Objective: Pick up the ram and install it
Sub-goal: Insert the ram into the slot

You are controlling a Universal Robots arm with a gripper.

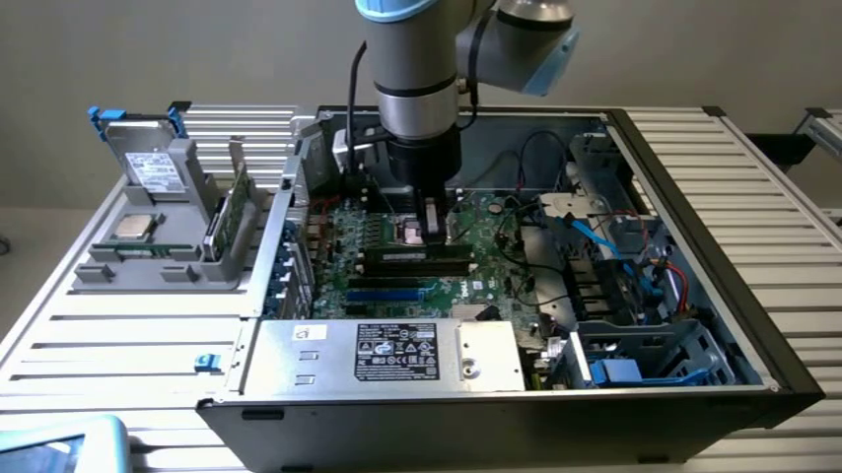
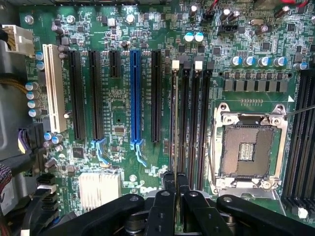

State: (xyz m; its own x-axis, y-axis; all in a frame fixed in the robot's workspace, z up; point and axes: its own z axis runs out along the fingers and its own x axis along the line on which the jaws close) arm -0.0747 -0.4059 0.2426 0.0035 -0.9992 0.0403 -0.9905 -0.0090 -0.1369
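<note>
1. Jaws (image 1: 429, 235) are together and point straight down into the open PC case (image 1: 736, 325). From the wrist, the fingers (image 2: 169, 184) sit side by side with barely a sliver between.
2. Ram (image 1: 414, 259) stands on edge in a black slot on the motherboard (image 2: 118, 113), between the jaws. It extends to either side of them, and the tips are at roughly its middle.
3. The tips touch it. They are on either side of its top edge, pinching the board between them.
4. Handling, my read:
   - It's light, thin and stiff, with no give.
   - Chips and the contact edge are fragile, and the flat faces are slick.
   - Best hold is across the two faces near the mid-length of the top edge, kept upright.
   - Any push should go straight down and centred; a skewed load risks the slot.
5. Exterior view gives the jaws' height and the ram's side face. It also shows the grey holder (image 1: 158, 266) on the worktop (image 1: 118, 335), well away from the jaws outside the case. The holder carries a drive (image 1: 156, 172), a silver processor (image 1: 136, 227) and another green strip (image 1: 227, 222).
6. Wrist view gives alignment:
   - The ram (image 2: 173, 118) is edge-on, a thin line in the slot running away from the fingertips.
   - Empty slots lie just beside it.
   - The open CPU socket (image 2: 248, 147) is to one side of the jaws and the blue slot (image 2: 136, 93) to the other.
</note>
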